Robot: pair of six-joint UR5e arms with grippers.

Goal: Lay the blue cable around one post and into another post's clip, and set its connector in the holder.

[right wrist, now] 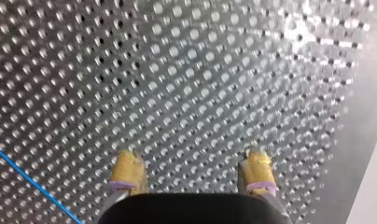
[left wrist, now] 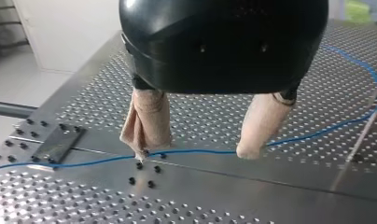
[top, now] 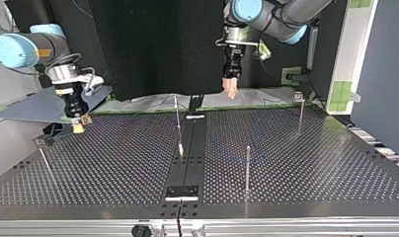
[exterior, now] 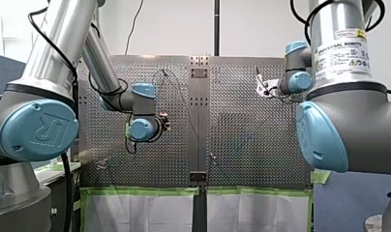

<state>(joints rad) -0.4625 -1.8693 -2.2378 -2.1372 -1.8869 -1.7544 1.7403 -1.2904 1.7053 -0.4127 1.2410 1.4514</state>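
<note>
First, front view, arms: you have my left gripper (exterior: 163, 121) out over the left half of the table (exterior: 251, 145) and my right gripper (exterior: 261, 87) further out over the right half.
Top view, height: both grippers hang well above the perforated surface, which I judge leaves you room to come down on either side.
Top view, posts: a near post (top: 247, 168) and a clip-topped post (top: 299, 113) stand well apart, likely the route the cable must take.
Top view, plate: a dark plate (top: 182, 192) sits on the centre strip at the near edge; you cannot tell from here whether it is the holder.
Left wrist view, left gripper: its beige pads (left wrist: 147, 123) are spread wide with nothing held.
Left wrist view, blue cable (left wrist: 98, 161): it lies flat on the table below the fingertips, running along the line from one tip to the other, then curving away.
Left wrist view, reason: the hover suits a pick, yet you would probably need a wrist turn so the fingers close across the cable.
Right wrist view, right gripper: its yellow pads (right wrist: 128, 170) stand wide apart and empty, with the cable well off to the left of both pads.
Right wrist view, reason: it looks parked clear of the work.
Progress: no loop around a post and no clipped cable shows; the connector cannot be picked out.
</note>
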